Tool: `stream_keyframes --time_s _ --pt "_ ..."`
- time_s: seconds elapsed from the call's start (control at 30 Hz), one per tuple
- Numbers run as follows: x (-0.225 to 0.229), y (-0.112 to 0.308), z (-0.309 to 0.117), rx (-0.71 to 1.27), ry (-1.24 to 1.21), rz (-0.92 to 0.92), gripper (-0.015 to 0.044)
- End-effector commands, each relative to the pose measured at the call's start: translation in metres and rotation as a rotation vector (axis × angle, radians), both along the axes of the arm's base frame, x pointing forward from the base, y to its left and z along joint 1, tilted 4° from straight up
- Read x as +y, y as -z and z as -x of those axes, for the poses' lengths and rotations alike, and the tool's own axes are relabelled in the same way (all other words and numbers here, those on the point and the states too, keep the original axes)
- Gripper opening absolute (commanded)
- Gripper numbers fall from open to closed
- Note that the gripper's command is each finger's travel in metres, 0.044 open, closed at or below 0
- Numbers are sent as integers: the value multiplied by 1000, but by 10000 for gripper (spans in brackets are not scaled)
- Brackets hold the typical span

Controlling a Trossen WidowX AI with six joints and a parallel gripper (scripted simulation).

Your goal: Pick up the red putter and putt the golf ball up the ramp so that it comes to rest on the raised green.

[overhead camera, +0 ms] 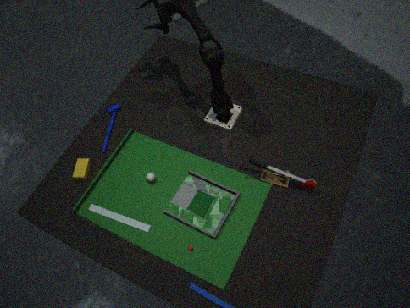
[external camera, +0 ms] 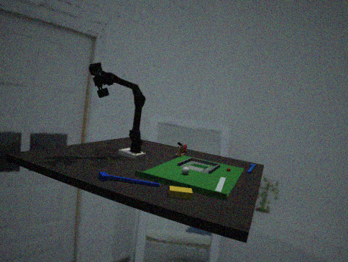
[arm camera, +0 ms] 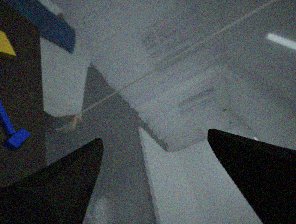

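The red putter (overhead camera: 310,184) (external camera: 185,147) has a red head, a white shaft and a dark grip. It rests across a small wooden stand (overhead camera: 276,179) beside the mat's corner. The white golf ball (overhead camera: 150,177) (external camera: 185,170) sits on the green mat (overhead camera: 140,148) (external camera: 158,170), in front of the grey ramp (overhead camera: 183,195). The ramp leads to the darker raised green (overhead camera: 201,203) (external camera: 200,166), bordered by grey walls. My gripper (overhead camera: 141,18) (external camera: 98,80) (arm camera: 156,139) is open and empty, high up and far from the putter and ball.
A blue putter (overhead camera: 108,131) (external camera: 129,179) (arm camera: 17,139) and a yellow block (overhead camera: 80,167) (external camera: 180,193) (arm camera: 5,45) lie beside the mat. The mat carries a white strip (overhead camera: 119,217) (external camera: 221,184) and a small red cube (overhead camera: 190,248) (external camera: 228,169). A blue bar (overhead camera: 210,295) (external camera: 251,168) lies beyond it.
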State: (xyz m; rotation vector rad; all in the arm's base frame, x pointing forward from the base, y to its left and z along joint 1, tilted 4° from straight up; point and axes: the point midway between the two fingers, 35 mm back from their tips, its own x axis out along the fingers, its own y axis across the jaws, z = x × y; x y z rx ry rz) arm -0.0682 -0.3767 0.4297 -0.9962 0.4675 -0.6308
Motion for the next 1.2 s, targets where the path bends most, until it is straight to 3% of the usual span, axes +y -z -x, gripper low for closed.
stream_keyframes --time_s 0.0,0.07,0.3,0.57,0.9,1.17 --pt "0 0 -2 5 0 2 426" --pt "0 0 -18 41 -5 16 440" --pt "-14 28 -134 28 -193 -162 440" --pt "17 62 -259 77 -398 -360 440" --pt "113 106 -386 238 -643 -532 440" --pt "222 142 -450 444 -797 -651 440"
